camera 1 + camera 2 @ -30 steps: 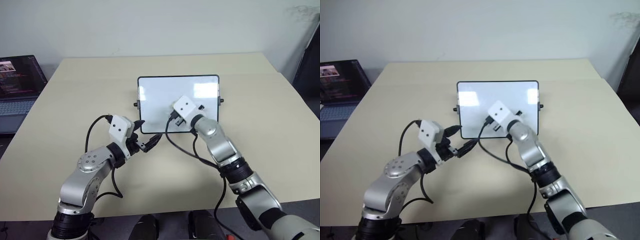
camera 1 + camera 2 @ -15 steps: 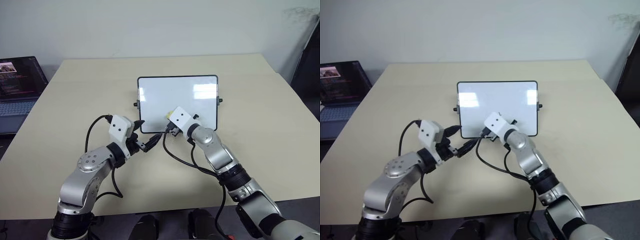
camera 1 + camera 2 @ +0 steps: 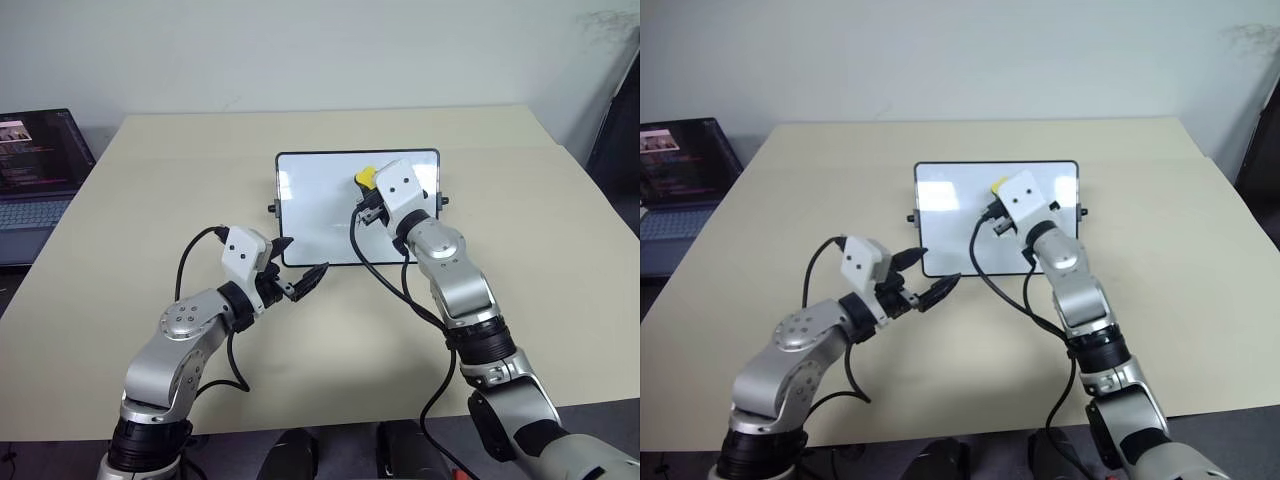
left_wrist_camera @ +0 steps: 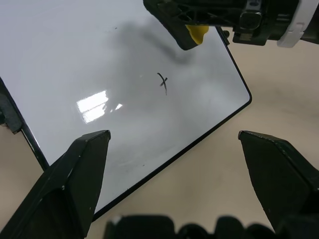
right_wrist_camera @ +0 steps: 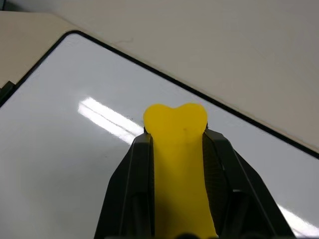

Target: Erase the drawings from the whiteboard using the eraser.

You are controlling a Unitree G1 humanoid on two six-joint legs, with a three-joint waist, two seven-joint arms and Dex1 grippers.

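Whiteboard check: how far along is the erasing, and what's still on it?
Most of the whiteboard looks wiped clean. In hand: the right claw is shut on the yellow eraser, held over the board's upper part. Left: one small black mark remains on the surface. The left claw is open at the board's near edge.

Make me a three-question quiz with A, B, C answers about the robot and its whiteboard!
1. Where is the eraser?
A. on the laptop
B. in the right gripper
C. on the floor

2. What colour is the eraser's top?
A. yellow
B. red
C. green

3. How does the left gripper stand?
A. shut on a pen
B. shut on the board's frame
C. open, holding nothing

Answers:
1 B, both black fingers clamp it over the whiteboard.
2 A, yellow shows between the fingers.
3 C, its fingers are spread apart before the board's near edge.
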